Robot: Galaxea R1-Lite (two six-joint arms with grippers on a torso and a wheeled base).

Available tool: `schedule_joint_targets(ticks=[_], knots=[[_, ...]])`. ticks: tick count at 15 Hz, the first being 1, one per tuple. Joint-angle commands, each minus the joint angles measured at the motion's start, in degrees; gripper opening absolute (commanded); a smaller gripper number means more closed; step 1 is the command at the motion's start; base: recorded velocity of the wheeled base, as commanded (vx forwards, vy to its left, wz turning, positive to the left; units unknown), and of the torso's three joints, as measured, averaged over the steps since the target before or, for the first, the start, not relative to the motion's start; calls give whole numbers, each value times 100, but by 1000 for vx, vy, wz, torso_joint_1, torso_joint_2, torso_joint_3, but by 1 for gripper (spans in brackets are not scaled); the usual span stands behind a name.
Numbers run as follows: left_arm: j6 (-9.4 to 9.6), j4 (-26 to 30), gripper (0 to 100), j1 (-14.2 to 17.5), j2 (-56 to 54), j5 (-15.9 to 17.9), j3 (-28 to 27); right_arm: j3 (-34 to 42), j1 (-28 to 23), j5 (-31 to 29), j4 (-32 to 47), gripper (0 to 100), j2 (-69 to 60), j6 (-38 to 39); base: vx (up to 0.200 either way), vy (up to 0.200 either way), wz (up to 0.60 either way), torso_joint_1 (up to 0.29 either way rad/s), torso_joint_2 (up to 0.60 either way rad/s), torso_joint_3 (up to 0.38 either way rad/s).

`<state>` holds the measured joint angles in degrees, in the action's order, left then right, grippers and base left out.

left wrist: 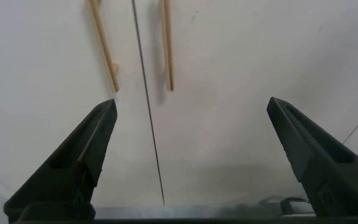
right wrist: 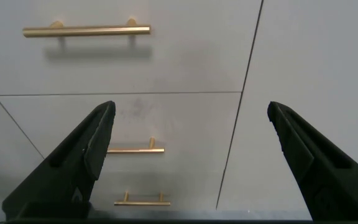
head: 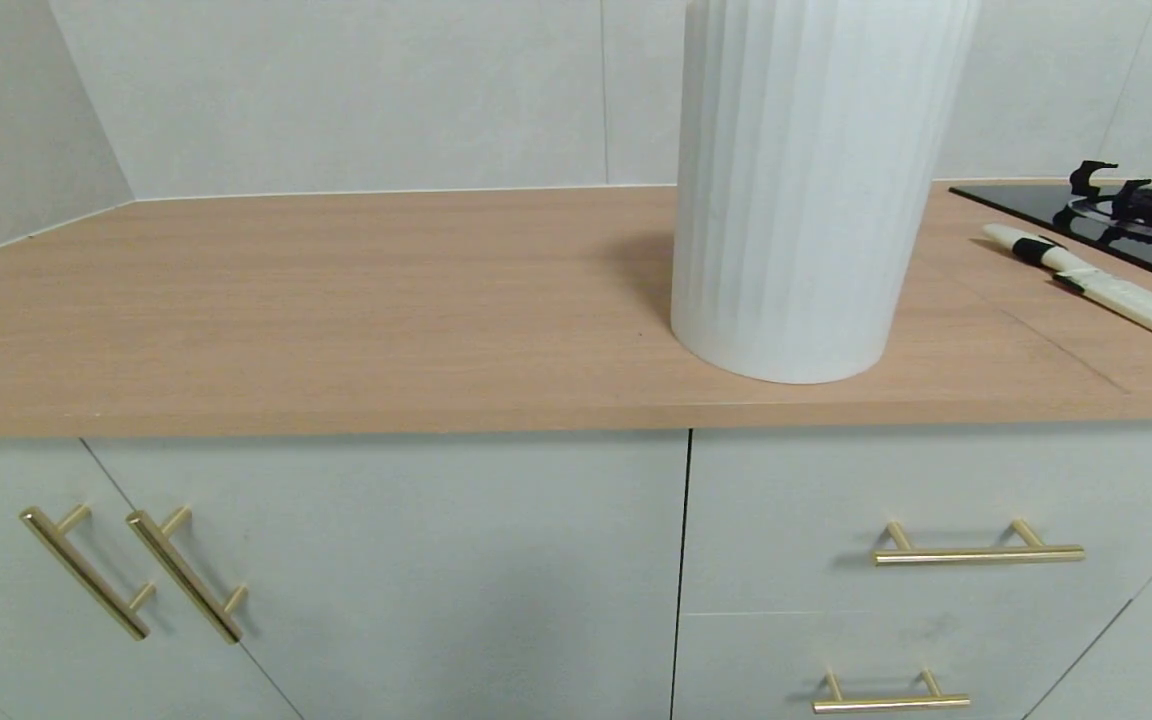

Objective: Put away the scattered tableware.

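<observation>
Two hands are seen, each through its own wrist camera, and both are spread wide with nothing held between the fingers. The left hand [left wrist: 191, 102] is held before a pair of pale cupboard doors [left wrist: 241, 93], where two gold bar handles [left wrist: 167, 43] are set on either side of the dark seam between the doors. The right hand [right wrist: 191, 106] is held before a stack of pale drawers [right wrist: 123, 68], each fitted with a gold drawer pull [right wrist: 86, 30].

From the head view, a wooden table [head: 336, 310] is shown running along a tiled wall, with the cupboard doors and drawers beneath its front edge. A tall white ribbed container [head: 796, 190] is stood upright on the table, near the front edge and right of the middle; its top is cut off by the picture's edge, so what it holds cannot be told. A knife [head: 1101, 290] with a cream handle, a black band and a pale blade is laid flat on the table to the right of the container and well apart from it. It is set at a slant just beside the near edge of a black stove top [head: 1036, 205], and its tip is cut off at the picture's right edge.
</observation>
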<state>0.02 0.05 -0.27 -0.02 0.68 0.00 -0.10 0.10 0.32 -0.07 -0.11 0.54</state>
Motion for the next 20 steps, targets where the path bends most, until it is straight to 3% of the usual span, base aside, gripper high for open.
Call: schedule_joint_targets(ticks=[1,7,16,20], knots=[[6,4,100,0,2,2,0,1,-1,3,-1,100,11,-1,0,0,0,0,0,0],[6,4,100,0,2,2,0,1,-1,3,-1,100,11,-1,0,0,0,0,0,0],[-2,4,100,0,2,2,0,1,-1,3,-1,100,11,-1,0,-200,0,1,1,2],[-2,4,100,0,2,2,0,1,-1,3,-1,100,11,-1,0,0,0,0,0,0]])
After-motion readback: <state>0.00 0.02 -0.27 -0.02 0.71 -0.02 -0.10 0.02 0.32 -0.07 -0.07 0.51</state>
